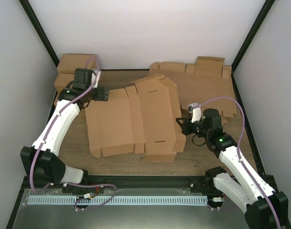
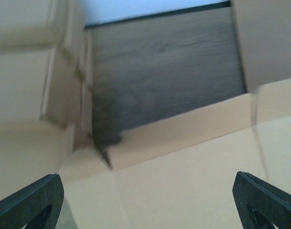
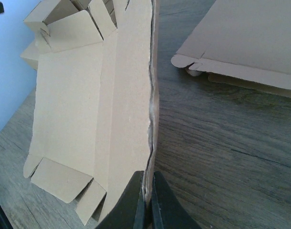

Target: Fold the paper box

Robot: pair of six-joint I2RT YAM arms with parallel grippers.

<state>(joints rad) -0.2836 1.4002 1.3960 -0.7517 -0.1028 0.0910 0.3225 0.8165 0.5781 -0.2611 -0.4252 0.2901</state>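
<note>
Right wrist view: right gripper (image 3: pixel 147 187) jaws pressed together, pinching the upright doubled edge of the paper box (image 3: pixel 71 100). Box sits mid-table (image 1: pixel 202 160) between both arms, mostly flat, right side raised, end flaps and tabs sticking out. Left gripper (image 2: pixel 145 205) hangs over the box's far-left corner, jaws spread wide, nothing between them, cardboard panel just below. At the back, a cardboard stack (image 1: pixel 74 64) far left and more flat blanks (image 1: pixel 207 81) far right, apart from the box.
</note>
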